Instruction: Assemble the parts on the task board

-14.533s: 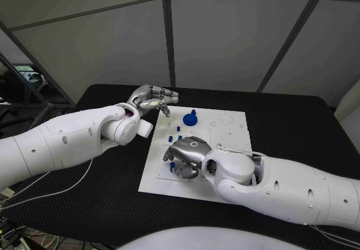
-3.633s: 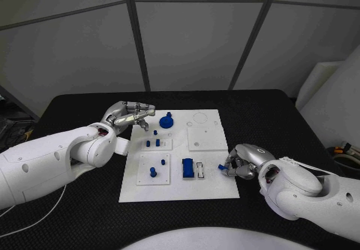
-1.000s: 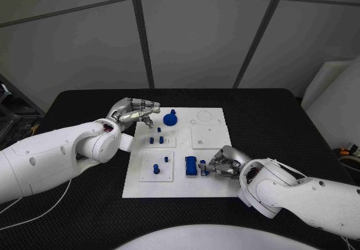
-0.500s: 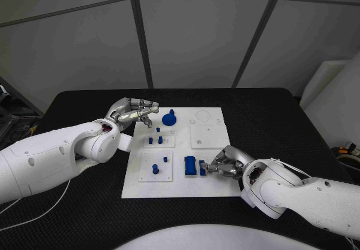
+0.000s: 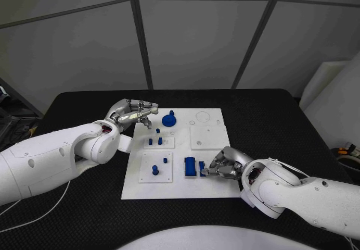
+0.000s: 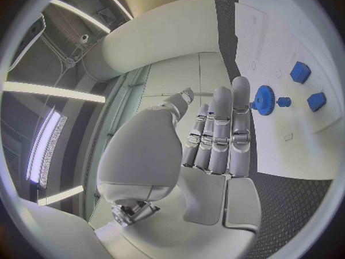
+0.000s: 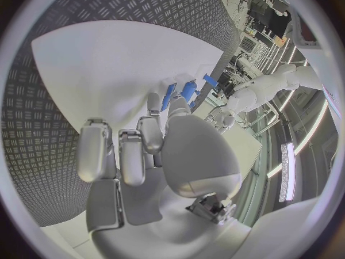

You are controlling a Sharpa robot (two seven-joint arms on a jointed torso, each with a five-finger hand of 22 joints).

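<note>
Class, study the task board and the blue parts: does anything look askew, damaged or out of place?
Nothing stands out. The task board lies flat on the table, the blue gear and pegs stand upright, and the right hand is closed and empty next to a small blue part beside the blue block.

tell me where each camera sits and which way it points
Head view: on the robot's head, looking down at the task board; both arms, left hand and right hand show.
Left wrist view: behind the left hand, facing the blue gear.
Right wrist view: behind the right hand, facing the small blue part at its fingertips.
Shared: head and left wrist views both show the gear.
</note>
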